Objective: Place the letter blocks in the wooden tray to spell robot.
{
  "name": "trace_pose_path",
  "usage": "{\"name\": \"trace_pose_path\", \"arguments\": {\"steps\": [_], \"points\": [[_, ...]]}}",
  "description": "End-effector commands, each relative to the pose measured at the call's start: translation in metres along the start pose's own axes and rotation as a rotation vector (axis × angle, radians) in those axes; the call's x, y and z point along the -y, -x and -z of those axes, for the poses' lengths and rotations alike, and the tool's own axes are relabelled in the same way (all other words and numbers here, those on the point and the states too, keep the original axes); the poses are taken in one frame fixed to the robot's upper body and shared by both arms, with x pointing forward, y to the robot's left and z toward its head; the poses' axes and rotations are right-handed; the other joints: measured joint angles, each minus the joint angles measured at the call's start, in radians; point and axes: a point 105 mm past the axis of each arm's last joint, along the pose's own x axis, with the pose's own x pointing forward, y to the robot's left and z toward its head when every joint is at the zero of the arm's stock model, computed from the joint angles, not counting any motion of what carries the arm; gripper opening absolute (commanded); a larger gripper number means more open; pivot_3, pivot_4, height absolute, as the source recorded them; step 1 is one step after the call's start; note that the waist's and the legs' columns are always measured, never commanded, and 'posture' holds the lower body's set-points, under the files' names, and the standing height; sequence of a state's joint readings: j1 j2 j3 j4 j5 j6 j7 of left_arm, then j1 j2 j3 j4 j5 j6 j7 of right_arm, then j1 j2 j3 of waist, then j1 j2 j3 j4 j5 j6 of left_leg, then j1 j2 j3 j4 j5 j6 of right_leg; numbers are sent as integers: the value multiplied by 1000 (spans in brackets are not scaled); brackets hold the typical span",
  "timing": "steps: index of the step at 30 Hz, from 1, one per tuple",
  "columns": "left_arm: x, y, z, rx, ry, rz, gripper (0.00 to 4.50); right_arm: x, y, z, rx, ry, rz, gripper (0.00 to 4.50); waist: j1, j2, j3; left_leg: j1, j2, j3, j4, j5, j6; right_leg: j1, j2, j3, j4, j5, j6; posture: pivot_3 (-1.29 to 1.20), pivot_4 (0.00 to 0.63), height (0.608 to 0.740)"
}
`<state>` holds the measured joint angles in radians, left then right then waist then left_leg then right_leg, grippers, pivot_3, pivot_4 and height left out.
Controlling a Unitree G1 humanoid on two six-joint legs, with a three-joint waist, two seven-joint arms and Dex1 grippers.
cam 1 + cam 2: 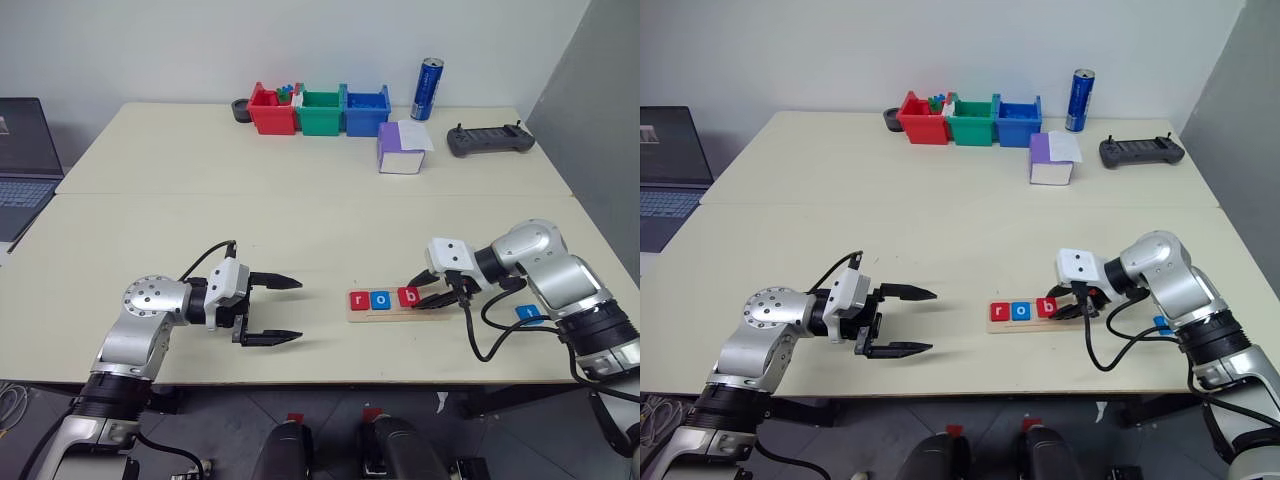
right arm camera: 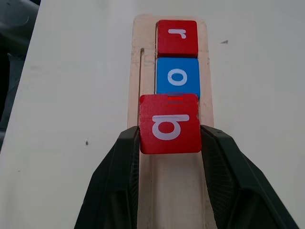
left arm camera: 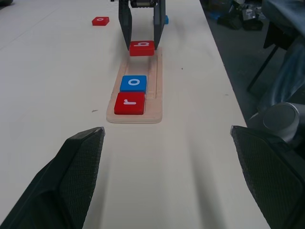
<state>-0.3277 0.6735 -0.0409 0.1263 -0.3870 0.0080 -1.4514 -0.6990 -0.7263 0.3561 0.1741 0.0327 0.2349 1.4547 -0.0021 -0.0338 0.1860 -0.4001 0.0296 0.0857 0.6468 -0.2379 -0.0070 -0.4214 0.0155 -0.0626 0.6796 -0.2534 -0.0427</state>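
Red "b" block (image 2: 169, 123) is pinched in my right gripper (image 2: 169, 143) over the wooden tray (image 3: 136, 116), near the table's (image 1: 200, 200) front edge; I should lower it flat beside "o" (image 2: 177, 77). My left gripper (image 1: 285, 310) hangs spread.

Left of the wooden tray (image 1: 385, 304) the worktop (image 1: 300, 220) lies bare toward the left pincer (image 1: 285, 310), while the right pincer (image 1: 432, 294) blocks its right end.

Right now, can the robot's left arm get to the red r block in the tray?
Probably yes. The left gripper is open and points at the red r block, with only bare table between them. The right gripper is further along, holding the b block.
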Motion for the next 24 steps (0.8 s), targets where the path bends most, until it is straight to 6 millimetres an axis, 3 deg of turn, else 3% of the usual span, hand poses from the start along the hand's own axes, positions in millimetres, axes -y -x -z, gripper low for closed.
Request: {"name": "trace_pose_path", "arguments": {"steps": [1,13,24], "points": [[0,-2,-5,7,-37,1,4500,8,2,-6,-10,43,33,1462,0,0,0,0,0,0,0,0,0,0,0,0,0,0,0,0,150,740],[1,-1,-7,28,-22,-19,4500,12,-5,4,-86,38,39,1462,0,0,0,0,0,0,0,0,0,0,0,0,0,0,0,0,150,740],[-5,1,-10,38,-15,-44,4500,15,-11,1,-106,68,28,1462,0,0,0,0,0,0,0,0,0,0,0,0,0,0,0,0,150,740]]}}
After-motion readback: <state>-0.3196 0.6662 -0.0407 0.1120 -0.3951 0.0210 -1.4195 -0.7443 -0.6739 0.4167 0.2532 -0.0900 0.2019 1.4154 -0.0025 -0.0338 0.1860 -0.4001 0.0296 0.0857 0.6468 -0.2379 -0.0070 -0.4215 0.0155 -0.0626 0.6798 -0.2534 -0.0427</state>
